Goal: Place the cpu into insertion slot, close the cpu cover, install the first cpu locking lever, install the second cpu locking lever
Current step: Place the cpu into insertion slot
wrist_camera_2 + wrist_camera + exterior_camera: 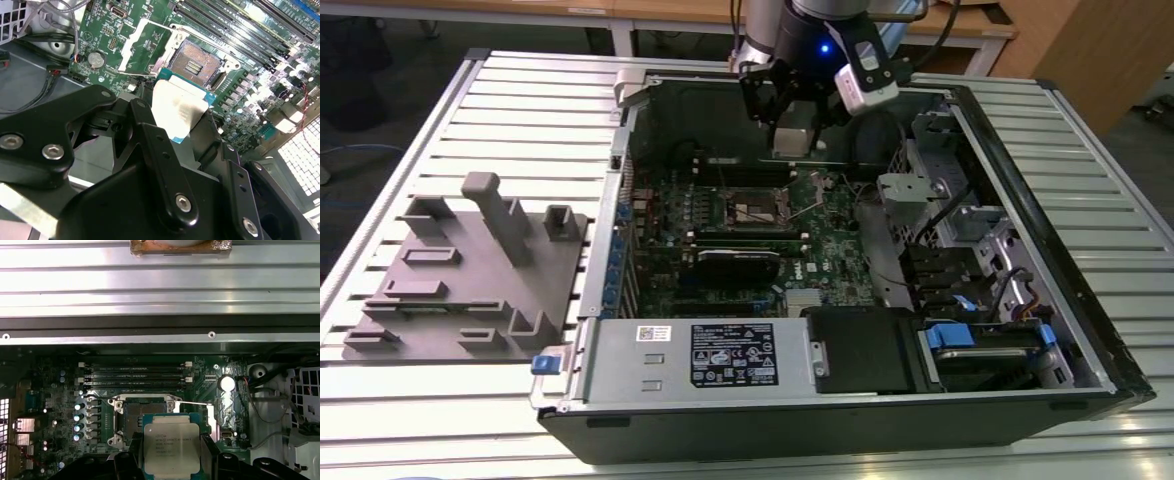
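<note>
Holding the cpu (pixel 172 440) clamped by its edges, the tool (pixel 171 455) hangs over the green motherboard (pixel 60 390). The chip sits just short of the insertion slot (pixel 142 407), which lies bare with the cpu cover (pixel 129 47) swung open beside it. Placement looks to be the step in hand, and seating likely calls for squaring the chip to the socket rim and a level, gentle descent.
</note>
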Available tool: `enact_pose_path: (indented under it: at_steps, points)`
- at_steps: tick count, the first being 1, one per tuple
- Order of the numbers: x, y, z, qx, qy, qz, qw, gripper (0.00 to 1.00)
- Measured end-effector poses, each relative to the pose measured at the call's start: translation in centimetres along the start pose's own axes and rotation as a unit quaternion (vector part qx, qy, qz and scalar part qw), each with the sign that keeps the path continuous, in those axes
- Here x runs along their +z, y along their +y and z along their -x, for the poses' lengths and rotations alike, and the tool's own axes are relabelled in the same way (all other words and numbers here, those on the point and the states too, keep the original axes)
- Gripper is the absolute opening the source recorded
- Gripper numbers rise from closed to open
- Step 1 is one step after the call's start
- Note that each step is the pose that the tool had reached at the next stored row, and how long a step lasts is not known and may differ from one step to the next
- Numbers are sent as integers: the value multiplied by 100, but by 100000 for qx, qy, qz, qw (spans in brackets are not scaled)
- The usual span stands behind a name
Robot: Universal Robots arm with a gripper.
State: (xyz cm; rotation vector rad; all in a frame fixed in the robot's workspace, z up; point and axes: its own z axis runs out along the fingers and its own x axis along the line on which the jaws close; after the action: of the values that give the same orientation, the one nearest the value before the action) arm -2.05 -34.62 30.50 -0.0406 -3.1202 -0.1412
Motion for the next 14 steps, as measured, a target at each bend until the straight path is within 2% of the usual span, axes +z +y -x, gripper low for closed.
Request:
enact_pose_path:
  at_steps: [14]
  points:
    - [51, -4, 1, 0, -5, 12, 100000, 54]
